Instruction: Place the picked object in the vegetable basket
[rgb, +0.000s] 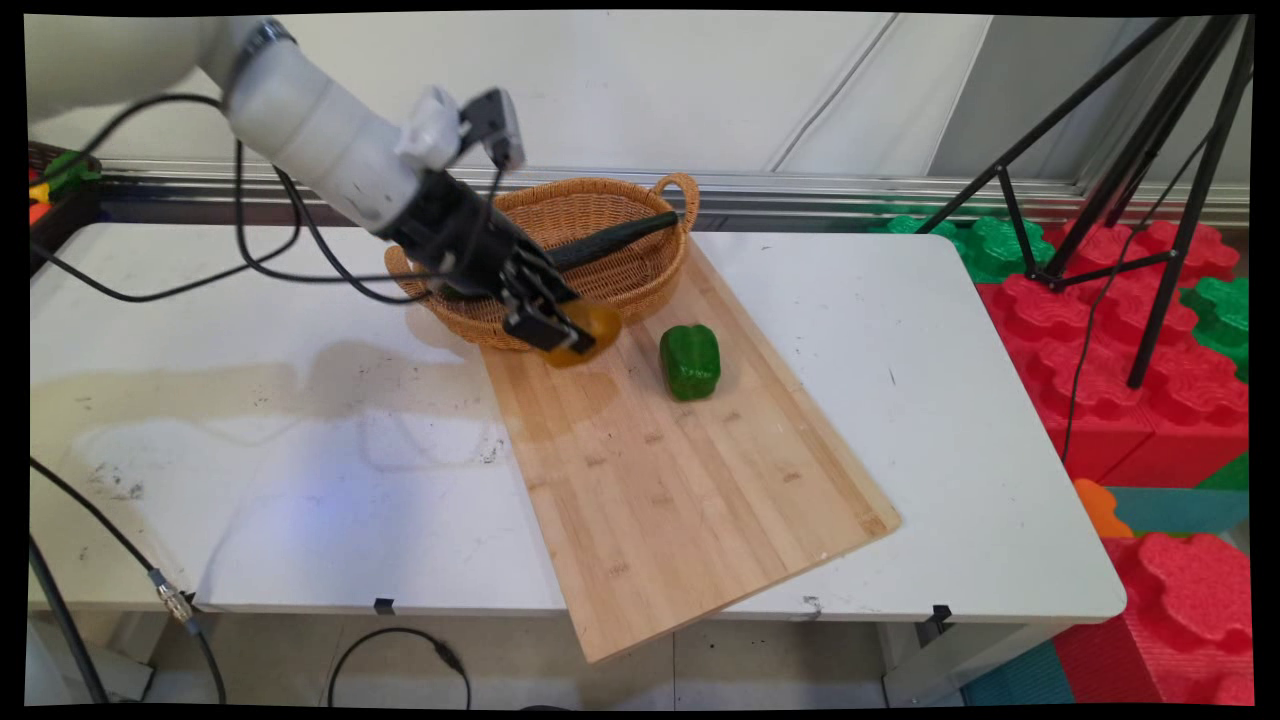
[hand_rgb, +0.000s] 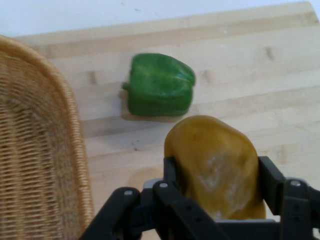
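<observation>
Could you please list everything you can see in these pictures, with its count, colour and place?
Yellow pepper: one, yellow-orange, held between the gripper's fingers above the board beside the basket.
Green pepper: one, green, lying on the board's far part.
Cutting board: one, light wood, slanted across the table.
Wicker basket: one, tan, at the board's far end, a black object inside.
Table: one, white.
Tripod: one, black, right of the table.
Foam blocks: several, red and green, on the floor at right.
Gripper: one, black, shut on the yellow pepper.

Crowding the gripper (rgb: 568, 335) at the board's (rgb: 690, 500) far end: basket (rgb: 600, 225) just behind, green pepper (rgb: 690, 361) near its right. Lying open: the board's near half.
</observation>
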